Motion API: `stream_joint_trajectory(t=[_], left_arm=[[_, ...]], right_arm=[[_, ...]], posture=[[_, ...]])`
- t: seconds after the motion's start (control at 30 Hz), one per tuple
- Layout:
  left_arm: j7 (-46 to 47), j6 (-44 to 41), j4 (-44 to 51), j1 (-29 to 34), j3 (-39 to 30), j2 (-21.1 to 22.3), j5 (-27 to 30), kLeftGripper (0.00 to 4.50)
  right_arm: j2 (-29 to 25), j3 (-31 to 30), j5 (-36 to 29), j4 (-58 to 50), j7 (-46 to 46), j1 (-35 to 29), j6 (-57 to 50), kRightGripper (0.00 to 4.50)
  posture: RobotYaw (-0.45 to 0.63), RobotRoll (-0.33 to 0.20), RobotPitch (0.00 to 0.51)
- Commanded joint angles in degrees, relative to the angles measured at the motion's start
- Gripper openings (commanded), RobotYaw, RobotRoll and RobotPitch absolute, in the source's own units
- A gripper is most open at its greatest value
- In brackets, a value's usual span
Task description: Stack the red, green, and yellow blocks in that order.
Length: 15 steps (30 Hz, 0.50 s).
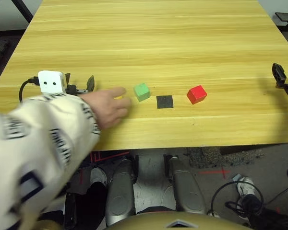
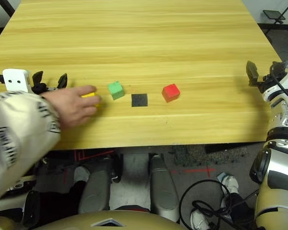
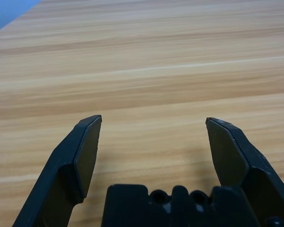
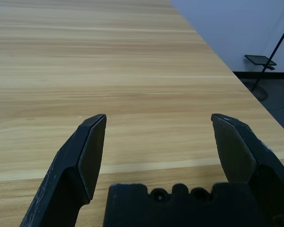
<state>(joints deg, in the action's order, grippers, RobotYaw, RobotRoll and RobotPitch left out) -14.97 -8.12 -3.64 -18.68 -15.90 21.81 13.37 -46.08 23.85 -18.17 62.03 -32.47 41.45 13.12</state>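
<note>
The red block (image 1: pixel 197 94) sits on the wooden table (image 1: pixel 149 43) near its front edge. Left of it lies the green block (image 1: pixel 142 91), with a flat black square patch (image 1: pixel 164 101) between the two. A person's hand (image 1: pixel 105 106) in a white printed sleeve covers most of the yellow block (image 2: pixel 89 96), of which a sliver shows at the fingertips. My left gripper (image 1: pixel 79 82) stands open above the table just left of that hand, nothing between its fingers (image 3: pixel 87 151). My right gripper (image 2: pixel 262 73) is open at the table's right edge, far from the blocks.
A white box with a black cable (image 1: pixel 50 81) sits on my left wrist. The person's sleeve (image 1: pixel 33 153) reaches across the front left corner. Beyond the far right corner stands a black stand (image 1: pixel 287 18). Cables lie on the floor below the table.
</note>
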Motion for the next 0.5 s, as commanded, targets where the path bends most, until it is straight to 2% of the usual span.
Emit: stream_joint_trajectory(t=[0.03, 0.17, 0.33, 0.5], left_arm=[[-0.06, 0.01, -1.39, 0.0, 0.65, -0.15, -0.52, 4.49], [-2.92, -0.98, -0.45, -1.15, 0.05, 1.15, 1.85, 4.49], [-23.57, -10.12, 2.36, -5.85, 1.54, 14.44, 10.54, 4.49], [-45.39, -15.88, 7.26, -5.92, 6.4, 28.24, 16.4, 4.49]], right_arm=[[-1.46, 1.06, 0.07, 1.03, -0.45, -1.3, 0.38, 4.5], [-2.42, -0.73, 0.95, 0.41, -5.12, -0.34, -0.43, 4.5], [-4.38, -8.44, 2.67, -4.57, -27.77, 3.42, -4.54, 4.5], [-5.17, -17.04, 6.16, -6.68, -46.37, 8.36, -5.42, 4.5]], posture=[[-0.01, -0.053, 0.252], [0.0, -0.049, 0.251], [0.01, -0.054, 0.251], [0.06, -0.064, 0.226]])
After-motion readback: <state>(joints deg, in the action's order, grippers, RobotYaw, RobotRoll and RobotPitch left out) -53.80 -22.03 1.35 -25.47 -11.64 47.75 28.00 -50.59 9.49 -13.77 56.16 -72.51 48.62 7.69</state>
